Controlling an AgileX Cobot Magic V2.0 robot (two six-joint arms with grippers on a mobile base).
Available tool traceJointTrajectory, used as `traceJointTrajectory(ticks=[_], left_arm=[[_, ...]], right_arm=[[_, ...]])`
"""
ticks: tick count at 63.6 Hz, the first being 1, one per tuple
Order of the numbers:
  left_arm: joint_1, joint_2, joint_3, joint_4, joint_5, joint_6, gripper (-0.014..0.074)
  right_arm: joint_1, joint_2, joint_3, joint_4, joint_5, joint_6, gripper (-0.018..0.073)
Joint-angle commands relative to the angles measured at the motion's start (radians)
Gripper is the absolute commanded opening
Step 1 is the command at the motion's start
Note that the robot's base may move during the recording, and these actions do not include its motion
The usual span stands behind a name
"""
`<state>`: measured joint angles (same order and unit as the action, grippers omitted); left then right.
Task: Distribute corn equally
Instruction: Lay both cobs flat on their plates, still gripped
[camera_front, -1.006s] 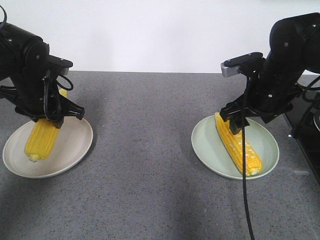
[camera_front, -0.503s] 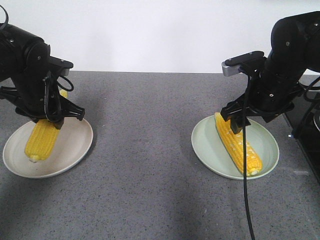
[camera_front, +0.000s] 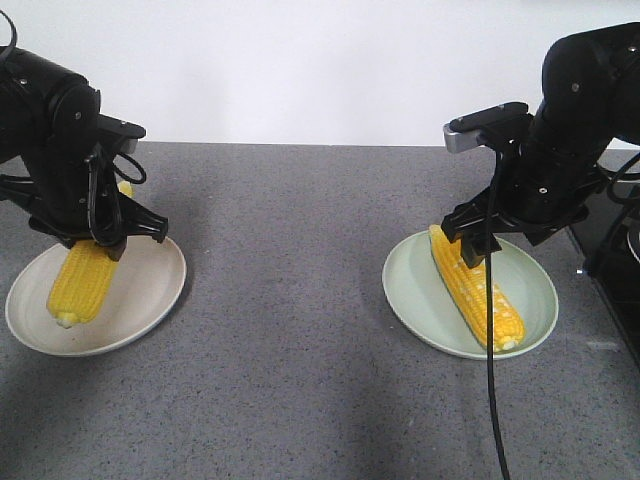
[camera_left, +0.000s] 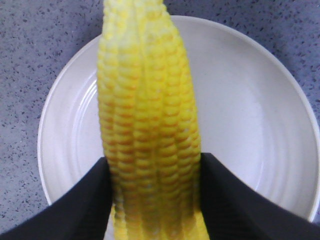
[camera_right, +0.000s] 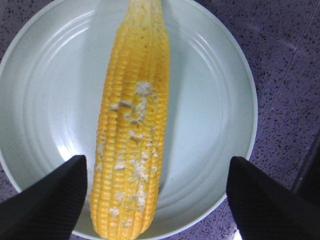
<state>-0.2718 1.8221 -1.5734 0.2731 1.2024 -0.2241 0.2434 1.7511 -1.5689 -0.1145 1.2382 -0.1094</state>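
One corn (camera_front: 78, 285) (camera_left: 147, 115) hangs tilted over the white plate (camera_front: 150, 290) (camera_left: 250, 100) at the left. My left gripper (camera_front: 100, 238) (camera_left: 152, 160) is shut on its upper part, both fingers pressed on its sides. A second corn (camera_front: 485, 295) (camera_right: 132, 135), with pale patches on its kernels, lies in the pale green plate (camera_front: 420, 300) (camera_right: 210, 100) at the right. Above it my right gripper (camera_front: 490, 240) (camera_right: 157, 159) is open, its fingers wide apart. The left finger stands close beside the cob and the right finger is out by the plate's rim.
Both plates rest on a grey speckled tabletop (camera_front: 290, 330) with a white wall behind. A black cable (camera_front: 490, 390) hangs from the right arm down past the green plate's front. Dark equipment (camera_front: 615, 240) stands at the table's right edge.
The free end of the left corn has dipped and shifted a little to the left in the grip. The right arm and its corn have not moved.
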Motion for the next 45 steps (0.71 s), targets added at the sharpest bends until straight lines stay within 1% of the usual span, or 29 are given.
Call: traceJointTrajectory(ticks=[1, 27, 45], left_arm=[[0.0, -0.049, -0.025, 0.01, -0.004, -0.011, 0.0295], [0.0, -0.049, -0.025, -0.009, -0.004, -0.009, 0.0379], [0.0, -0.049, -0.025, -0.011, 0.007, -0.009, 0.0388]], right_arm=[[-0.001, -0.05, -0.027, -0.014, 0.029, 0.0, 0.0563], [-0.001, -0.05, -0.027, -0.014, 0.028, 0.003, 0.0563], [-0.001, -0.05, -0.027, -0.014, 0.026, 0.003, 0.0563]])
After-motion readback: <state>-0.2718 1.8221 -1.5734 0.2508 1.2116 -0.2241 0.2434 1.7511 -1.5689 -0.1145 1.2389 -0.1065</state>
